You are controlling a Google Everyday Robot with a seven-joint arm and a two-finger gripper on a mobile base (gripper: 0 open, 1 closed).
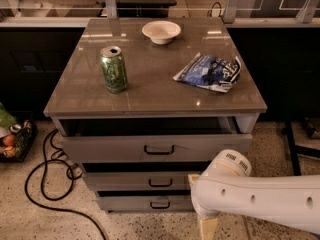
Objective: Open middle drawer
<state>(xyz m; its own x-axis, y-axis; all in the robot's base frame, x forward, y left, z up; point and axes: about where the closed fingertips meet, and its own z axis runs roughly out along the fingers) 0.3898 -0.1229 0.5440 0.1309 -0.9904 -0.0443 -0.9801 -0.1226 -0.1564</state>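
Observation:
The middle drawer (135,181) is the second grey front of the cabinet, with a small black loop handle (160,183) at its centre. It sits slightly out from the cabinet, less far than the top drawer (115,148) above it. My white arm (260,201) reaches in from the lower right and covers the right ends of the middle and lowest drawers. The gripper (205,225) hangs low at the bottom edge, to the right of and below the middle handle, apart from it.
On the cabinet top stand a green can (114,69), a white bowl (161,32) and a blue snack bag (209,72). The lowest drawer (145,203) sits near the floor. A black cable (47,184) loops on the floor at left, beside a basket (14,141).

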